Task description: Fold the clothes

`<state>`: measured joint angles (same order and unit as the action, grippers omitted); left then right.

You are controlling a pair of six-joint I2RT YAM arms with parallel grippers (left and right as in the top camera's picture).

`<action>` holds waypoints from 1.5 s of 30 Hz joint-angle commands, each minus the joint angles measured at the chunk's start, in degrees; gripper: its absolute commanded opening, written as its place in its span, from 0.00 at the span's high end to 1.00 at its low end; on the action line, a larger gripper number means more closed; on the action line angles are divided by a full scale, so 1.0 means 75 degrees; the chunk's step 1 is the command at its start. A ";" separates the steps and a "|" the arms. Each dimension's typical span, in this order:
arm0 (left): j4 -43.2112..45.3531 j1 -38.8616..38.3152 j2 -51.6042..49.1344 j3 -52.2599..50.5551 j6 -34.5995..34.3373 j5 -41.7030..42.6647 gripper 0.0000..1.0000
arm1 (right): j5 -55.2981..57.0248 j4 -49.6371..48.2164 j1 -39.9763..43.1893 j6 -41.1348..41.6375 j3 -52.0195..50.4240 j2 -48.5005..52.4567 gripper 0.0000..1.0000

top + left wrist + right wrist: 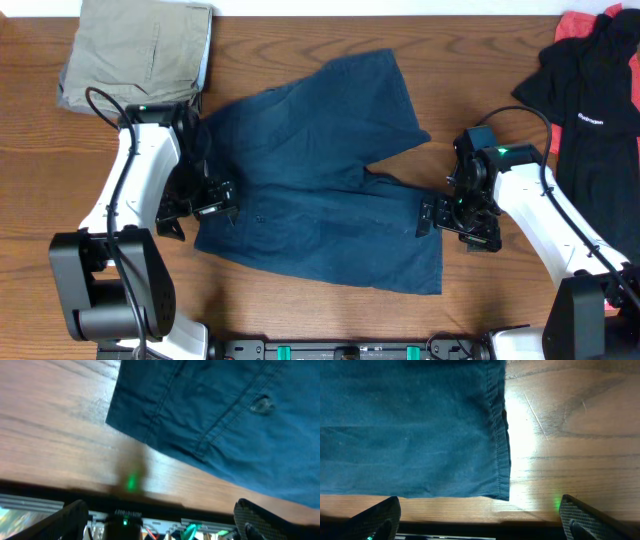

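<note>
- The wooden tabletop carries everything, its brown grain bare around the cloth and under both arms.
- The clothes, a dark navy garment, lie spread flat between the two grippers. Its long lower panel runs from one to the other, and a second panel angles away beyond them toward the far edge.
- Folded khaki trousers sit well beyond the left gripper, at the far corner, apart from the navy cloth.
- A black T-shirt with small white lettering lies beyond and outward of the right gripper, with a bit of red cloth behind it.
- The left gripper stands at the garment's left end, jaws spread wide with nothing between them. In the left wrist view its fingers frame bare wood, and the cloth's stitched corner lies just ahead of them.
- The right gripper stands at the garment's right end, jaws likewise wide and holding nothing. In the right wrist view its fingers sit just short of the hem, whose seamed side edge runs straight ahead.
- A small metal button shows on the cloth ahead and to the right in the left wrist view.
- A green glint reflects on the wood just ahead of the left gripper.
</note>
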<state>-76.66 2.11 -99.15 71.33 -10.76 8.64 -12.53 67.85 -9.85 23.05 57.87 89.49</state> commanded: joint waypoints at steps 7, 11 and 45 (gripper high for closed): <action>0.1300 0.0026 0.0061 -0.1489 -0.0356 -0.0041 0.14 | -0.0347 -0.0519 -0.0463 0.0370 -0.0385 0.0020 0.02; 0.2110 0.0026 0.0061 -0.1918 -0.0641 -0.0041 0.16 | -0.0335 -0.0810 -0.0699 0.0705 -0.0589 0.0020 0.05; 0.3118 0.0603 0.0720 -0.2221 -0.1128 -0.0965 0.59 | -0.0111 -0.1014 -0.1142 0.1553 -0.1475 0.0017 0.11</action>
<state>-52.69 5.23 -97.03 53.19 -18.22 3.18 -14.11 59.92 -17.87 33.63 47.13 89.52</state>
